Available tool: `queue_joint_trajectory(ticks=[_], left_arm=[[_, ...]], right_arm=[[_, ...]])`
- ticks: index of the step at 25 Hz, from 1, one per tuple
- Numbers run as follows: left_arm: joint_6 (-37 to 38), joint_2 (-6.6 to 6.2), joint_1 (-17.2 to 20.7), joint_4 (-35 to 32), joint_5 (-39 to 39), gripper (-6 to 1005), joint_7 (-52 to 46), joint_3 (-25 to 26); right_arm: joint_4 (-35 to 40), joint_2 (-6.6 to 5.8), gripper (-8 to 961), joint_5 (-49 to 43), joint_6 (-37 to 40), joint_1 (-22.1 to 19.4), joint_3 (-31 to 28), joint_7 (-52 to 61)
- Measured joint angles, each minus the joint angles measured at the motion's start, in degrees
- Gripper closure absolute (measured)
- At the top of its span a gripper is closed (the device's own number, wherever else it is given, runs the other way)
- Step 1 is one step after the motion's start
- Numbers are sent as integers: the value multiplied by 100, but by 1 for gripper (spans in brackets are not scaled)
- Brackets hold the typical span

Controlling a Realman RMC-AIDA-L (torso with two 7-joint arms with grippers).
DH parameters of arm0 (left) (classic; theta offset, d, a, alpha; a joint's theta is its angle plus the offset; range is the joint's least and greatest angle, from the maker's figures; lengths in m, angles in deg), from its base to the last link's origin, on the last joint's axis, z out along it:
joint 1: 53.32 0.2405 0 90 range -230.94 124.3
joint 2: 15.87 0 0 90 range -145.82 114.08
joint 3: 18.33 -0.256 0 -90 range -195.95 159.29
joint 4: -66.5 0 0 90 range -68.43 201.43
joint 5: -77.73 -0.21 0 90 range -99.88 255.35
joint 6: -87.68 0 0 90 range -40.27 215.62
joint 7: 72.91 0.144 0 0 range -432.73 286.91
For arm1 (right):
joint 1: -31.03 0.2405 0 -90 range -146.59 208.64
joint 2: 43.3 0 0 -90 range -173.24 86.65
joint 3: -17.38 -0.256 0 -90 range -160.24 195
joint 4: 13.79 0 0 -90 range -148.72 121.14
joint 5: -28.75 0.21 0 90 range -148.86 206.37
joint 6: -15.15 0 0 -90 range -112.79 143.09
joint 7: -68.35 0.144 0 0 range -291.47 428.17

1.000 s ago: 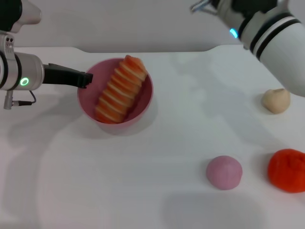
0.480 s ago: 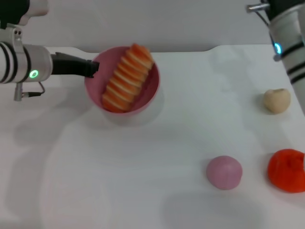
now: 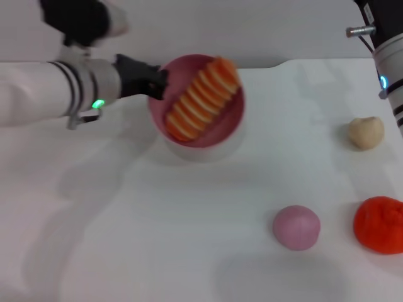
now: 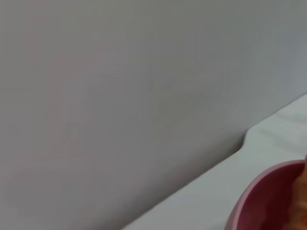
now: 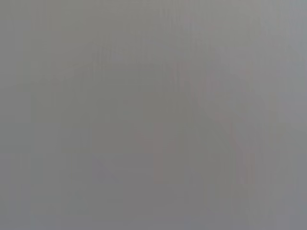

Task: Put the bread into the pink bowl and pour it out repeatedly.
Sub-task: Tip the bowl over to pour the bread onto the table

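Observation:
The pink bowl (image 3: 217, 129) hangs lifted above the table at upper centre of the head view, tipped toward me. The bread (image 3: 203, 99), striped orange and cream, lies diagonally inside it with one end over the far rim. My left gripper (image 3: 157, 83) is shut on the bowl's left rim. A slice of the bowl (image 4: 268, 201) also shows in the left wrist view. My right arm (image 3: 387, 44) is raised at the top right; its gripper is out of view, and the right wrist view shows only grey.
A beige bun (image 3: 366, 132) sits at the right. A pinkish-purple ball (image 3: 296, 227) and a red-orange lumpy toy (image 3: 380, 224) lie at the lower right. The table's far edge (image 3: 302, 61) runs behind the bowl.
My left gripper has carried the bowl with the bread up and to the right, tilting it more. The right arm has drawn back toward the top right.

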Motion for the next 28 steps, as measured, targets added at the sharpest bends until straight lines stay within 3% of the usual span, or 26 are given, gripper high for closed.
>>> queue_joint_trajectory(ticks=[2, 4, 6, 9, 11, 15, 16, 20, 22, 26, 28], left_arm=[[-699, 5, 2, -21, -24, 953, 1, -708], [-699, 5, 2, -21, -24, 953, 1, -708], [-1357, 22, 13, -44, -90, 953, 178, -1272], [-1634, 30, 43, -51, -95, 953, 338, -1484], [-2303, 42, 156, -63, -100, 953, 746, -1951], [-2660, 47, 236, -66, -101, 953, 960, -2160], [-3255, 50, 359, -66, -102, 953, 1262, -2440], [-3552, 52, 429, -63, -103, 953, 1380, -2582], [-4427, 52, 553, -24, -103, 953, 1610, -3000], [-4594, 53, 573, -18, -104, 953, 1659, -3103], [-5165, 61, 618, 42, -106, 953, 1894, -3466]], right_arm=[[-36, 2, 350, 60, -4, -2, -22, 1], [-48, 5, 350, 185, -11, -15, -48, 2], [-58, 4, 352, 301, -13, -23, -93, 3], [-67, 0, 355, 377, -5, -40, -178, 5], [-72, -1, 354, 417, 12, -55, -198, 7], [-79, 2, 353, 443, 20, -86, -201, 8], [-80, 3, 353, 443, 20, -89, -202, 8], [-83, 4, 351, 443, 20, -97, -204, 8], [-85, 4, 350, 443, 21, -97, -198, 8], [-86, 4, 349, 443, 20, -91, -181, 9], [-86, 3, 348, 442, 20, -81, -176, 9]])
